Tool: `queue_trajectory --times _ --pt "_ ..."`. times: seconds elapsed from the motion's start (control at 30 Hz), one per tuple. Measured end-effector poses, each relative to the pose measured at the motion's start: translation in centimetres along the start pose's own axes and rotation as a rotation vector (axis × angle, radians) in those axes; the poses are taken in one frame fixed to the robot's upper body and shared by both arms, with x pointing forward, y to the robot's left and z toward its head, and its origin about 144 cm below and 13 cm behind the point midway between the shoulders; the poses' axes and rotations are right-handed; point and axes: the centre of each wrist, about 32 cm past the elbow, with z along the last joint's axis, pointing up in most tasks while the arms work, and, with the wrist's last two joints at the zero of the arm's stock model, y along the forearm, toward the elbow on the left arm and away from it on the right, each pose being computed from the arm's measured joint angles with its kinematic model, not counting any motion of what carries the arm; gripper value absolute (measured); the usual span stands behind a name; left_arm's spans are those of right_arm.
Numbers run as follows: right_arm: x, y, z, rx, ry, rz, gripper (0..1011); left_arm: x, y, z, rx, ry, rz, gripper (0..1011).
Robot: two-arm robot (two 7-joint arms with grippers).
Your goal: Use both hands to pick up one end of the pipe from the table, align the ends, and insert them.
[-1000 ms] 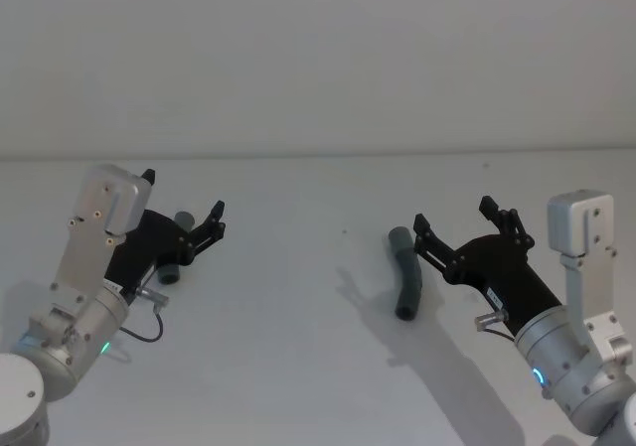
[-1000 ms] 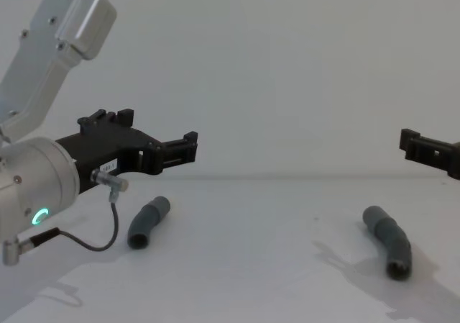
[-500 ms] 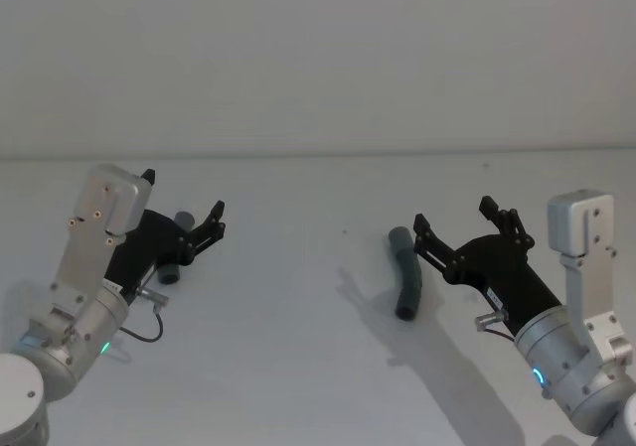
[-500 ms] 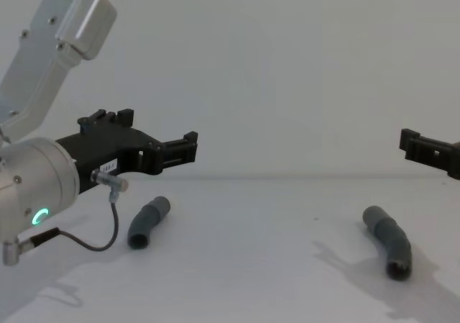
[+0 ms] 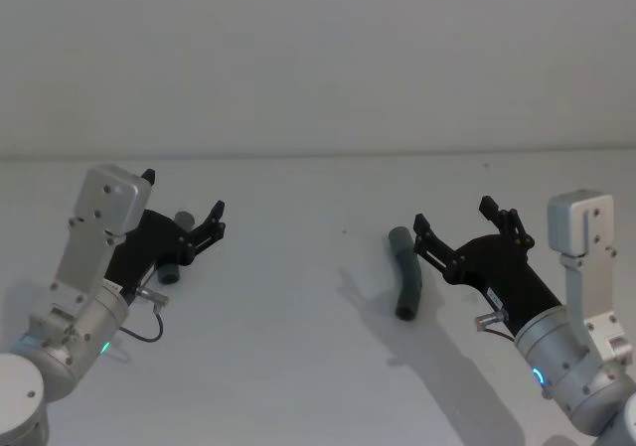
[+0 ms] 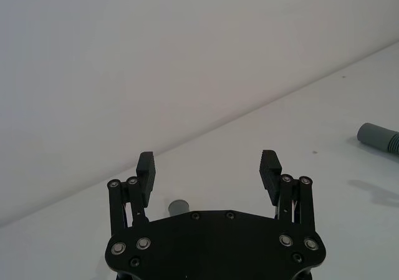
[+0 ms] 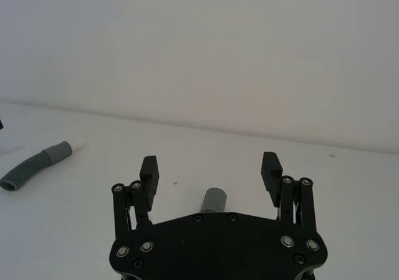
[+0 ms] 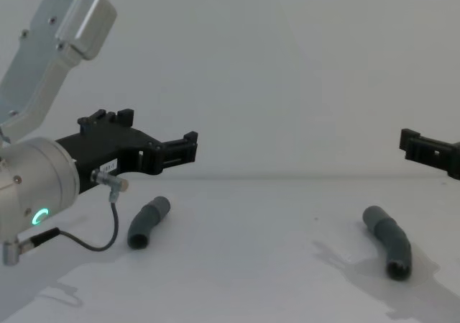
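Observation:
Two dark grey pieces of the pipe lie on the white table [image 5: 298, 367]. The left piece [image 8: 147, 222] lies under my left gripper [image 5: 183, 195], whose body covers part of it in the head view. The right wrist view shows this piece [image 7: 37, 163] as ribbed, with a smooth grey tip. The right piece [image 5: 405, 275], slightly bent, lies just left of my right gripper [image 5: 453, 215]. One smooth end of that piece [image 7: 214, 200] shows below and between the open fingers. Both grippers hover above the table, open and holding nothing, as the left wrist view of my left gripper [image 6: 207, 164] confirms.
A plain white wall rises behind the table's far edge [image 5: 318, 155]. A thin black cable [image 8: 93, 245] loops under my left wrist. The table's middle, between the two pieces, is bare.

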Motion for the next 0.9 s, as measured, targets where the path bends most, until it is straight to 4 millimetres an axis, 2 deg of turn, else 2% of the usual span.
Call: queue_trajectory --times 0.9 --pt "0.00 0.00 0.00 0.000 0.000 0.000 1002 0.00 0.00 0.00 0.000 0.000 0.000 1001"
